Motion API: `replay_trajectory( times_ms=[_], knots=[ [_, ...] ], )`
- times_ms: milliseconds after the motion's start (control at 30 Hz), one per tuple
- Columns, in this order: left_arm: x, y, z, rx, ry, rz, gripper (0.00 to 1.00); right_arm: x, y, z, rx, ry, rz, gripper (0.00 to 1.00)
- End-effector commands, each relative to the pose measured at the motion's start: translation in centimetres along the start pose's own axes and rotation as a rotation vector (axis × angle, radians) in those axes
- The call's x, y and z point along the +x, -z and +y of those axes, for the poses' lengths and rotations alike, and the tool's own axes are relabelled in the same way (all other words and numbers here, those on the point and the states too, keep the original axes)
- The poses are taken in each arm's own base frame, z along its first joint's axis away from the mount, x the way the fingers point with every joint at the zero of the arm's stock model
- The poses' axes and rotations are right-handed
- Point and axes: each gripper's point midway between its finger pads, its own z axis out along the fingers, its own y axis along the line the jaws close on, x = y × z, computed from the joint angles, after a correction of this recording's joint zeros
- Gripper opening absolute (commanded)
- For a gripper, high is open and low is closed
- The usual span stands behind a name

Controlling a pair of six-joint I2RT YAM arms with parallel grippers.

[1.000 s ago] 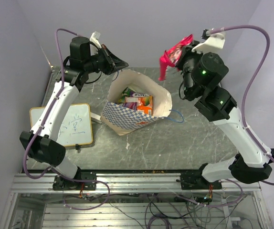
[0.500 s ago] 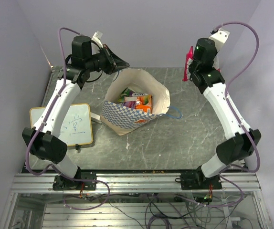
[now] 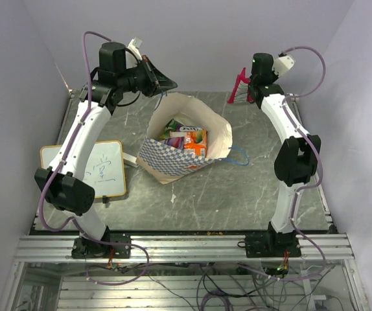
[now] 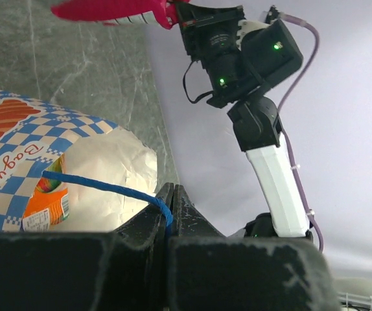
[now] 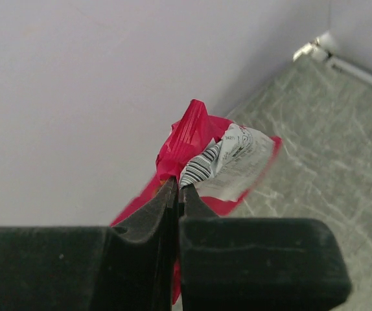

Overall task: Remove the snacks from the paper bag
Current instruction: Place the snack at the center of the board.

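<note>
The paper bag (image 3: 163,159) stands open at mid-table, with an orange snack packet (image 3: 197,144) and green ones (image 3: 172,127) showing inside. My left gripper (image 3: 170,83) hovers above the bag's far-left rim, shut on a blue cord handle (image 4: 102,186) pinched at the fingertips of the left gripper (image 4: 172,195). In the left wrist view the bag's cream inner wall (image 4: 115,168) and an orange packet (image 4: 46,206) show below. My right gripper (image 3: 245,89) is near the back wall, away from the bag, shut on a magenta-pink packet (image 3: 240,82). From the right wrist, the right gripper (image 5: 177,186) bites that packet (image 5: 196,133) at its crumpled edge.
A white writing board (image 3: 92,170) lies at the left of the table. The bag's other blue handle (image 3: 238,156) trails on the stone top to its right. The back wall stands close behind both grippers.
The right arm has swung away from the bag and come down at the back right with the magenta packet. The left gripper has stayed by the bag's rim, at the same height.
</note>
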Motion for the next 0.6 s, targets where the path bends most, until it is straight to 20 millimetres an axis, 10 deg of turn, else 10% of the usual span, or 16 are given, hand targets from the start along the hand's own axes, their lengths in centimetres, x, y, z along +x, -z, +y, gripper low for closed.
replay_trajectory(
  times_ms=[0, 200, 333, 567],
  knots=[
    [-0.3, 1.3, -2.6, 0.075, -0.062, 0.011, 0.07, -2.1, -0.8, -1.5, 0.016, -0.277, -0.062, 0.00],
    [0.0, 1.2, -3.0, 0.115, -0.067, 0.030, 0.07, 7.8, 1.1, -13.5, 0.155, -0.239, 0.133, 0.04],
    [0.3, 1.2, -3.6, 0.162, -0.080, 0.044, 0.07, 13.8, 7.4, -22.5, 0.274, -0.143, 0.315, 0.29],
    [1.8, 1.2, -3.2, 0.140, -0.120, 0.078, 0.07, 14.3, 14.2, -27.7, 0.276, 0.013, 0.404, 0.57]
  ],
)
